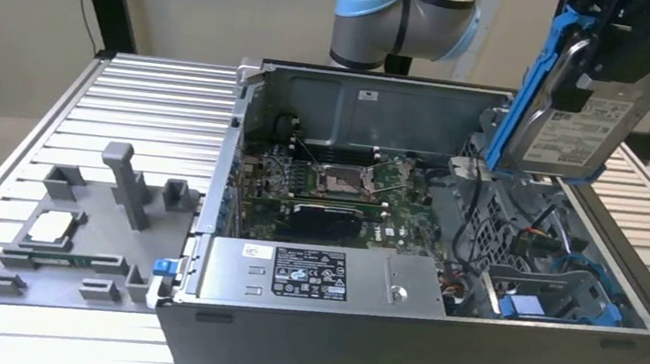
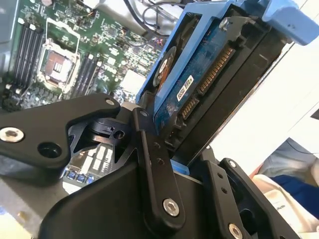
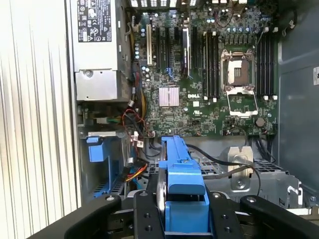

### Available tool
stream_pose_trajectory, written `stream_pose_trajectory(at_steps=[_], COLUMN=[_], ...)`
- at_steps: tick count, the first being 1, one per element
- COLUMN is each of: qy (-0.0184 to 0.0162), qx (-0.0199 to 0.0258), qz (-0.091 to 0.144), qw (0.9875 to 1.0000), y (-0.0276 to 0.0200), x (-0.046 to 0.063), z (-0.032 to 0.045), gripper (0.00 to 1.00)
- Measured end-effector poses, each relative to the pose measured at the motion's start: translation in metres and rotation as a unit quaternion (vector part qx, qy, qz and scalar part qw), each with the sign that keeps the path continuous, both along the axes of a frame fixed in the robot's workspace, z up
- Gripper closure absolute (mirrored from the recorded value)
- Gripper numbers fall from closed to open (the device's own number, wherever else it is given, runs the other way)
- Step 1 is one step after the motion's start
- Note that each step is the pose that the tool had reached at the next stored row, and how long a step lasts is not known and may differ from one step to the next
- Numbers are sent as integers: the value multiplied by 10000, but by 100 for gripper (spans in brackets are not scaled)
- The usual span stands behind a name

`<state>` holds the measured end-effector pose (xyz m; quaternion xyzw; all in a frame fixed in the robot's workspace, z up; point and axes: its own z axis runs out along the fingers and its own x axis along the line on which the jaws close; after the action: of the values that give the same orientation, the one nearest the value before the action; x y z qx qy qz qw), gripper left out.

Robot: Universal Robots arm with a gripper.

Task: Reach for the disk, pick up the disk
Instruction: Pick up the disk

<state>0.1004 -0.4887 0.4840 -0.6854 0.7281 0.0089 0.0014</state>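
**Disk held aloft over the open case**

While the gripper (image 1: 616, 50) clamps the disk (image 1: 571, 118) high above the computer case (image 1: 405, 338), the second wrist view bares its connector edge; the exterior view shows its white label, the first wrist view the motherboard (image 3: 209, 74) below.
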Motion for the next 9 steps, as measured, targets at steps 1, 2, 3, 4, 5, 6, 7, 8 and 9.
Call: stream_pose_trajectory(at_steps=[1,2,3,4,5,6,7,8,9], qy=[0,0,0,0,0,0,0,0,0], qx=[0,0,0,0,0,0,0,0,0], qz=[0,0,0,0,0,0,0,0,0], qw=[10000,10000,10000,10000,10000,10000,10000,10000,10000], y=[-22,-45,-70,-93,-118,-140,-166,-193,-222], x=[0,0,0,0,0,0,0,0,0], z=[0,0,0,0,-1,-1,-2,-2,-3], gripper=[100,100,100,100,100,100,100,100,100])
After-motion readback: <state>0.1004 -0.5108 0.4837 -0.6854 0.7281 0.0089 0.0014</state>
